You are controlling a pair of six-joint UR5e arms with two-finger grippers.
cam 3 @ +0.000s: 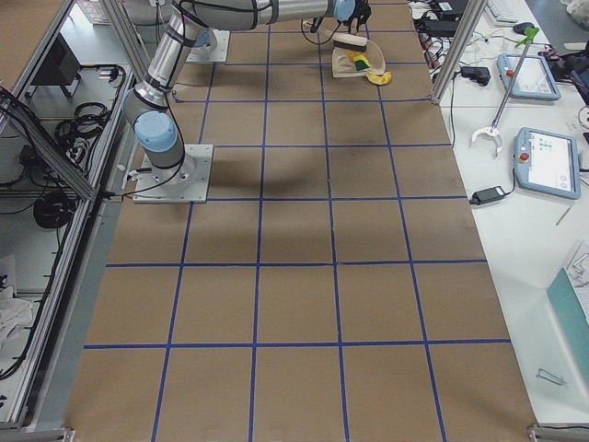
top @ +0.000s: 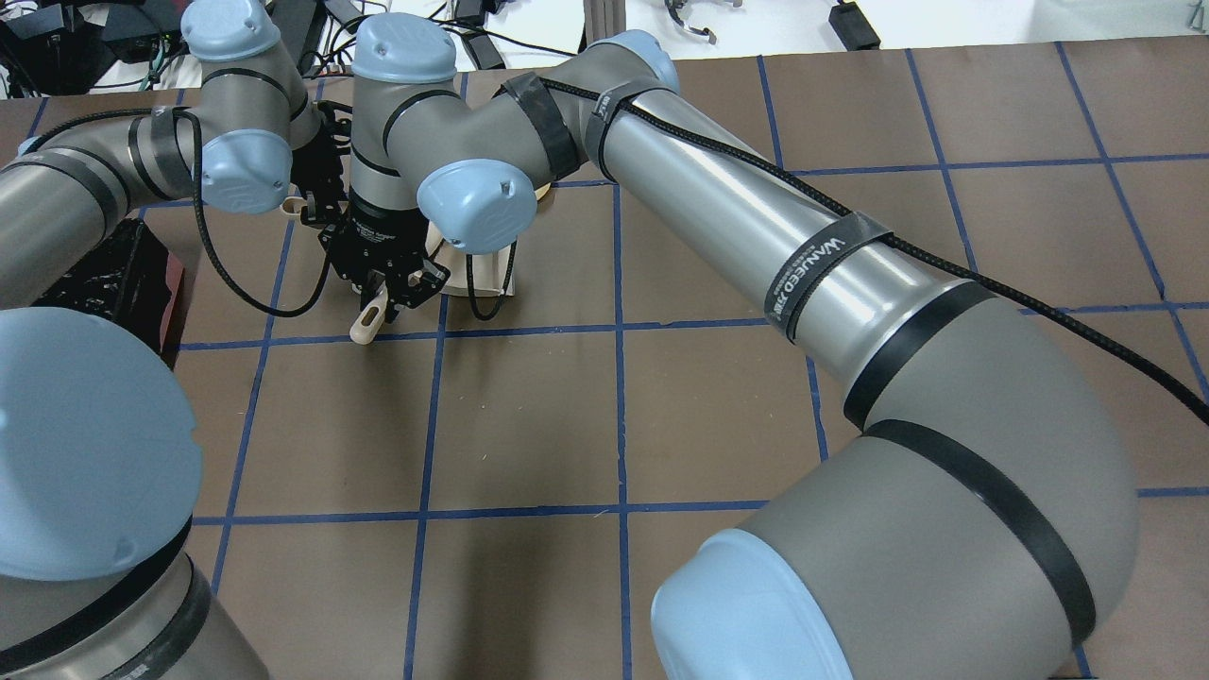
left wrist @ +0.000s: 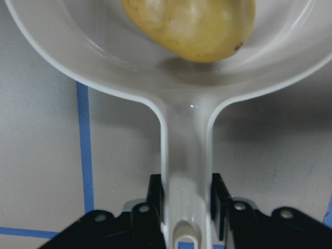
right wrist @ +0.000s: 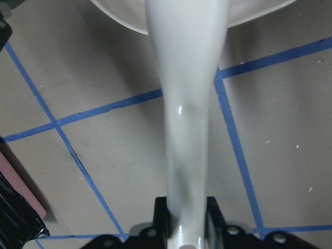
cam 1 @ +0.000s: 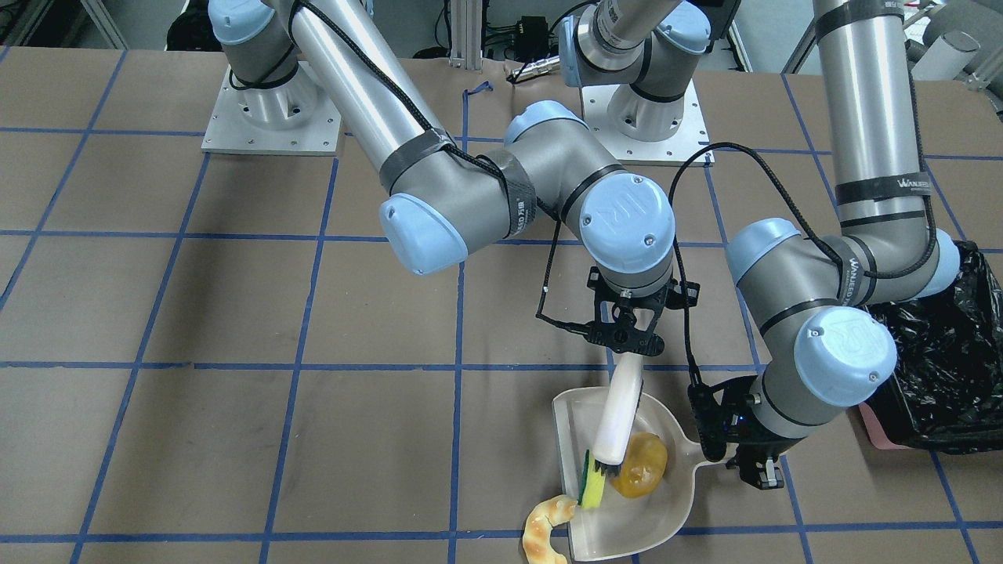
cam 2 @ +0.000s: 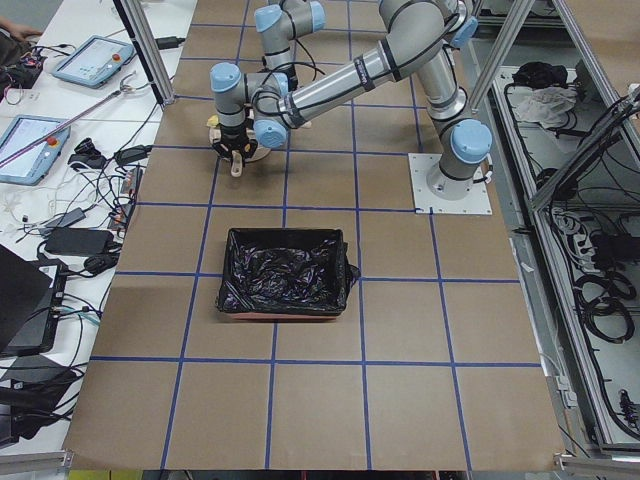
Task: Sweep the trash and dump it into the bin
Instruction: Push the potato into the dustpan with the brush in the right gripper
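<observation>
Lump (cam 1: 639, 466): glossy, likely rolls; keep dustpan (cam 1: 627, 526) level.
Left fingers (left wrist: 218, 191): clenched on dustpan handle.
Right fingers (right wrist: 212, 208): clenched on brush (cam 1: 618, 415).

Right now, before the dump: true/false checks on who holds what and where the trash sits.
1. The left gripper is shut on the dustpan handle. True.
2. The amber lump lies on the table, outside the dustpan. False: the amber lump sits in the dustpan.
3. The right gripper holds the brush. True.
4. The croissant piece is in the bin. False: it lies on the table at the dustpan's lip, not in the bin.
5. The sponge wedge is right by the brush's bristles. True.
</observation>
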